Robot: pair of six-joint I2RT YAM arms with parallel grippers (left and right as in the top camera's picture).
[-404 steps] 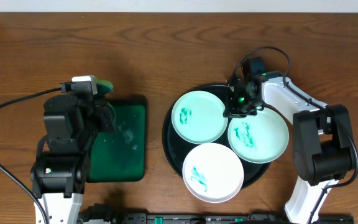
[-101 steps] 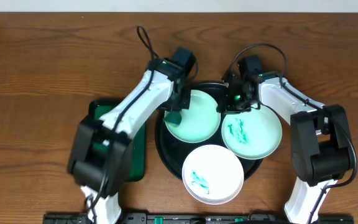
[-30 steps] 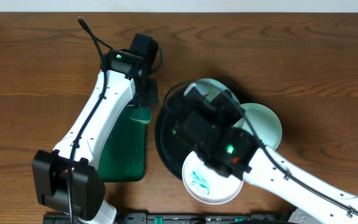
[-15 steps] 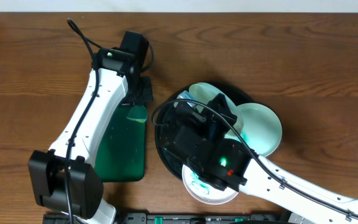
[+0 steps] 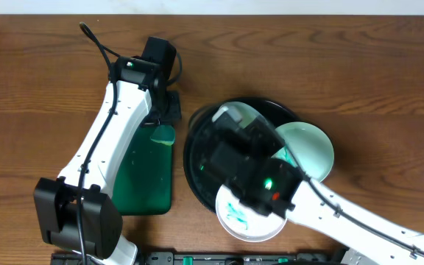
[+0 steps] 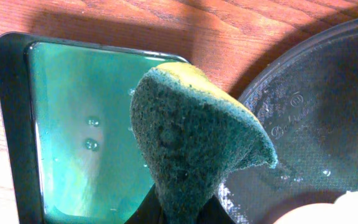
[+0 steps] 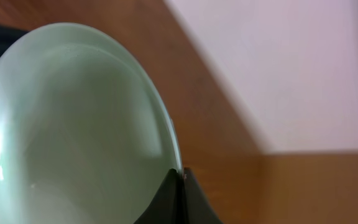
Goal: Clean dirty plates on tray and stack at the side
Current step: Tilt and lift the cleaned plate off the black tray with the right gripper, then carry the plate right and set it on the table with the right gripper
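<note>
Left: left pincer [image 5: 165, 121] clenched on a green sponge [image 6: 191, 149], held over the corner of the dark-green tray [image 5: 142, 184], just beside the black tray [image 5: 197, 158]. Centre: right pincer [image 7: 180, 177] clamped on the rim of one mint plate [image 7: 73, 124], no smear showing on its face, lifted above the black tray; judged wiped, not yet set down. Outstanding: white plate [image 5: 245, 224] with teal smears at the tray's front, second mint plate [image 5: 311, 147] at its right, partly hidden by the arm; no stack on the tabletop [image 5: 359, 73].
</note>
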